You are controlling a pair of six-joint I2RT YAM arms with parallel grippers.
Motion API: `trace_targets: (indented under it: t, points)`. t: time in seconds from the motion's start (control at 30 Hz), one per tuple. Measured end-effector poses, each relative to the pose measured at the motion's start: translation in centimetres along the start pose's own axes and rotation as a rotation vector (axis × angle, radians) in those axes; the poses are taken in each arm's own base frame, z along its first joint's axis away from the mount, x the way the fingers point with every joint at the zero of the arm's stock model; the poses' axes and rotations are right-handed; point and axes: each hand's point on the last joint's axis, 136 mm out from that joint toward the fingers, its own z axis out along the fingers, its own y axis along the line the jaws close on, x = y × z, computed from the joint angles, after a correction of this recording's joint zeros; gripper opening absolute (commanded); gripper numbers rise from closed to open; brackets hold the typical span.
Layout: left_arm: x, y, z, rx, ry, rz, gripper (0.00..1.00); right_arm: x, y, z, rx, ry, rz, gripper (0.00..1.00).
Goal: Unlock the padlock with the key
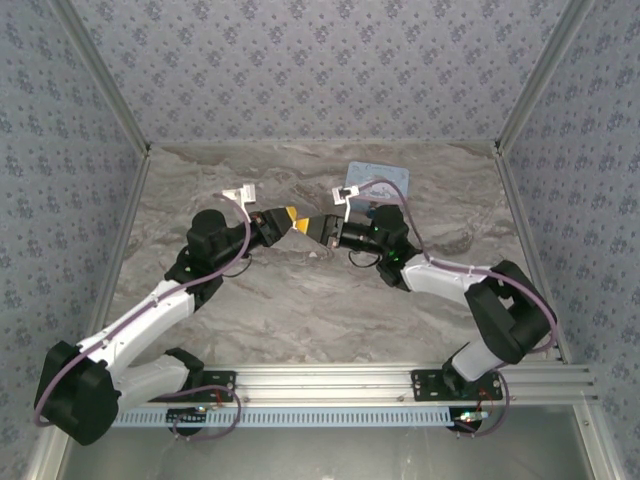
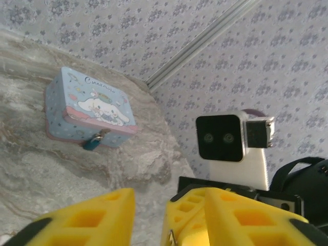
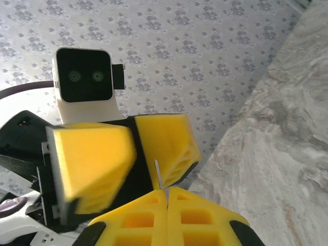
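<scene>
Right wrist: right gripper (image 3: 167,197) jaws clamped on key (image 3: 159,174); left gripper (image 3: 134,151) jaws apart just ahead; padlock (image 2: 93,142) out of view.

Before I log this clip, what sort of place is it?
Probably a robot test booth: patterned wall panels, a marble-look tabletop, two arms bolted to an aluminium rail.

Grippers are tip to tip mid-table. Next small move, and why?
Probably shift the open left gripper sideways to centre the key in its gap. The right gripper, shut, pinches the key, whose thin tip sits at the gap's edge, not mid-gap; the left wrist faces the padlock on the tin.
</scene>
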Motion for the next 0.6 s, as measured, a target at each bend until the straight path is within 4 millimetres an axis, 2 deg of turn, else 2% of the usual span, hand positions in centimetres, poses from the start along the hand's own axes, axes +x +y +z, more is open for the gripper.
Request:
trace_targets:
  t: [0.2, 0.27, 0.4, 0.6]
  points:
    - [-0.9, -0.1, 0.6, -0.047, 0.022, 0.033, 0.90, 0.7, -1.6, -2.5, 0.183, 0.040, -0.047, 0.00]
    - [-1.3, 0.0, 1.2, -0.070, 0.034, 0.050, 0.97, 1.1, -2.3, -3.8, 0.265, 0.056, -0.061, 0.00]
    - [-1.4, 1.5, 3.5, -0.131, 0.088, 0.060, 0.99, 1.5, -4.4, -7.3, 0.437, 0.079, -0.073, 0.00]
    - [-0.1, 6.6, 9.0, -0.253, 0.214, 0.014, 0.99, 3.0, -7.0, -12.7, 0.666, 0.111, -0.046, 0.00]
